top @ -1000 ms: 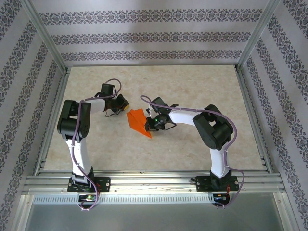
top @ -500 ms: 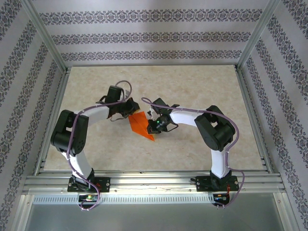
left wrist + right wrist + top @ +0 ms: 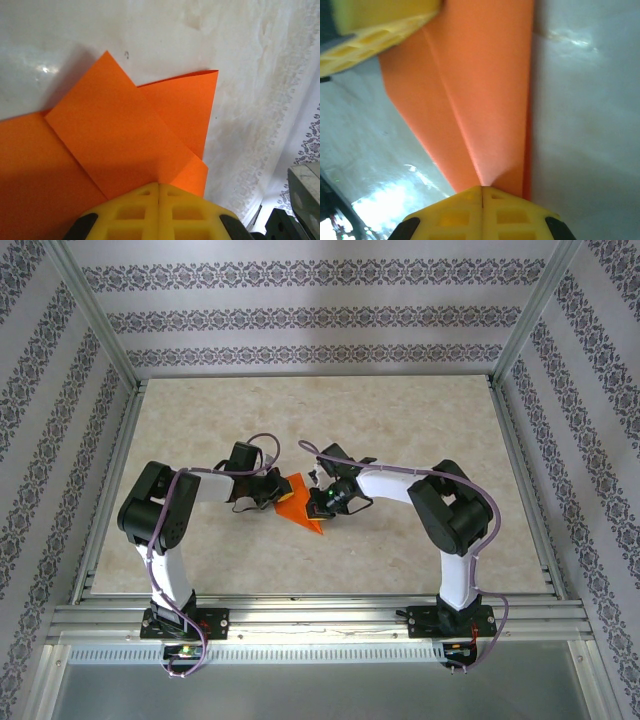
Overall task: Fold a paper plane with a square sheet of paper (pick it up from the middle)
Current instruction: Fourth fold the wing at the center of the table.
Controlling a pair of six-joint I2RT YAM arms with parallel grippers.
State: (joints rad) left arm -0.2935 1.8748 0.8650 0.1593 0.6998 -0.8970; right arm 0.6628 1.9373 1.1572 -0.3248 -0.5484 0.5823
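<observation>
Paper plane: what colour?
The paper plane is plain bright orange; left wrist view shows it best.

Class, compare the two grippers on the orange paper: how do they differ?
The left gripper is at the left side of the paper, and the right gripper is at its right side. The left gripper meets a broad part with overlapping folded flaps, while the right gripper meets a narrowing part where the creases run together. Both are yellow and closed on the paper.
</observation>
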